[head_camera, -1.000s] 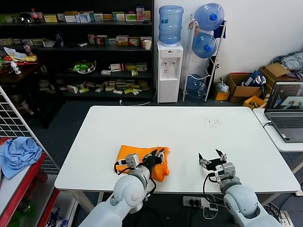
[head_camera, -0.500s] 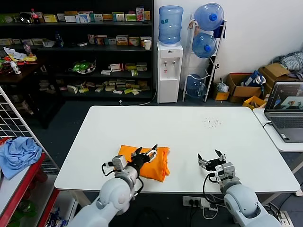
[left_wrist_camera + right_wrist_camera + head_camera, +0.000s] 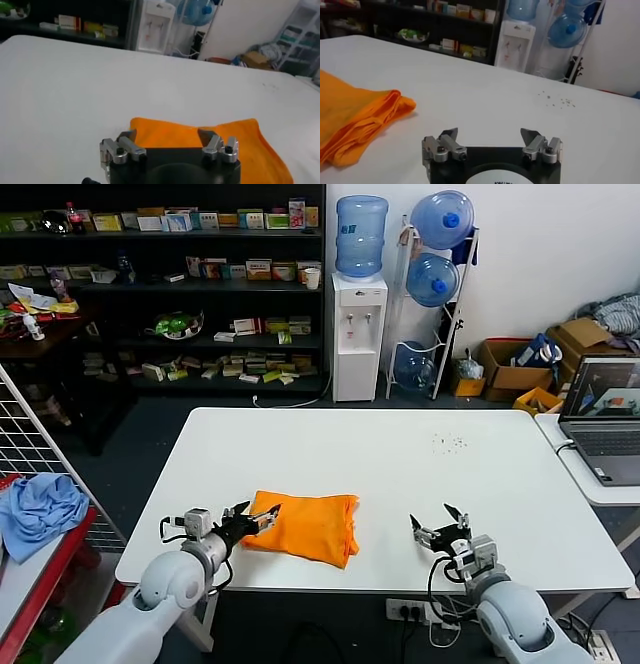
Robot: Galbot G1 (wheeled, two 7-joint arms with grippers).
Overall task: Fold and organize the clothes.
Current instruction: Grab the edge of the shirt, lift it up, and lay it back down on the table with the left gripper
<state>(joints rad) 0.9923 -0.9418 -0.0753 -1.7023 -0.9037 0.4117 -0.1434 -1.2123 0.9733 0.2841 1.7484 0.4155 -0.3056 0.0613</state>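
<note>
Left hand (image 3: 243,522) has drawn back off the T-shirt (image 3: 305,526) to its left edge, jaws now spread wide, gripping nothing; release looks done. Shirt lies folded near the bench's (image 3: 400,454) front edge. Right hand (image 3: 440,532) idles front right, wide open, empty.

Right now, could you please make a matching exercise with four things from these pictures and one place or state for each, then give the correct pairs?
Column one:
1. orange T-shirt
2. left claw
3. right claw
4. light blue cloth

Column two:
A. off the table, on the rack at the robot's left
B. open, at the left edge of the folded shirt
C. folded, near the table's front edge
D. open, over bare table, apart from the shirt

Pairs: 1-C, 2-B, 3-D, 4-A
</note>
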